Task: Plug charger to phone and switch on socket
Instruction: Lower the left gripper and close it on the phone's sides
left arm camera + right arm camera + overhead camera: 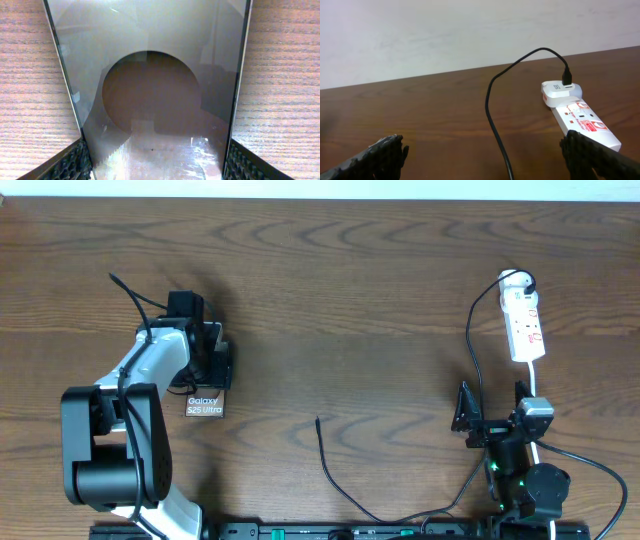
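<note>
The phone (205, 406), a dark slab with white "Galaxy" lettering, lies on the table at the left. It fills the left wrist view (150, 90), showing its round circle mark. My left gripper (211, 368) is shut on the phone, one finger on each long edge (155, 165). The socket (525, 325), a white strip with red markings, lies at the far right. The charger cable (330, 470) runs from an adapter at the socket's far end, and its free tip (318, 418) lies mid-table. My right gripper (493, 418) is open and empty, with the cable (492, 110) on the table beyond its fingers (485, 155).
The socket (582, 122) and its white adapter (561, 92) lie ahead and right of the right gripper. A white cord (580, 460) trails from the socket past the right arm's base. The table's far edge meets a pale wall (445, 35).
</note>
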Controlling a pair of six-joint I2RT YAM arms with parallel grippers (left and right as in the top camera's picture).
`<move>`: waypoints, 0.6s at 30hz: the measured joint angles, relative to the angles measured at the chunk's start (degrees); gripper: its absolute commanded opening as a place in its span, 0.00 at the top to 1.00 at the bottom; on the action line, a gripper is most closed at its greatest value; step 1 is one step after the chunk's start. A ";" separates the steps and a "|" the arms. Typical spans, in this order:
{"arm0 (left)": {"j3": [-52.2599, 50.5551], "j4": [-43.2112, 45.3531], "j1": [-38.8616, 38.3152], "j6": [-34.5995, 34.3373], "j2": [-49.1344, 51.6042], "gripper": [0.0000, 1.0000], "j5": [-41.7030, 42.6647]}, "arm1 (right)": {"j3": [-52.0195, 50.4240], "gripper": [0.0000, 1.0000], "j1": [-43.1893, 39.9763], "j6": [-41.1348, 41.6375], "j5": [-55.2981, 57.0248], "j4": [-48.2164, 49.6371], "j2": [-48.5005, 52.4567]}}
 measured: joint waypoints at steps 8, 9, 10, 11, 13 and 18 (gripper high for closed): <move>-0.66 0.68 0.00 0.00 -0.44 0.42 0.02 | 0.00 0.01 0.00 0.00 0.00 0.00 0.00; -0.76 0.79 0.00 0.00 -0.52 0.43 0.02 | 0.00 0.01 0.00 0.00 0.00 0.00 0.00; -0.85 0.87 0.00 0.00 -0.59 0.44 0.02 | 0.00 0.01 0.00 0.00 0.00 0.00 0.00; -0.96 0.98 0.00 0.00 -0.63 0.46 0.02 | 0.00 0.01 0.00 0.00 0.00 0.00 0.00; -1.01 1.01 0.00 0.00 -0.70 0.50 0.02 | 0.00 0.01 0.00 0.00 0.00 0.00 0.00; -1.01 1.01 0.00 0.00 -0.70 0.55 0.02 | 0.00 0.01 0.00 0.00 0.00 0.00 0.00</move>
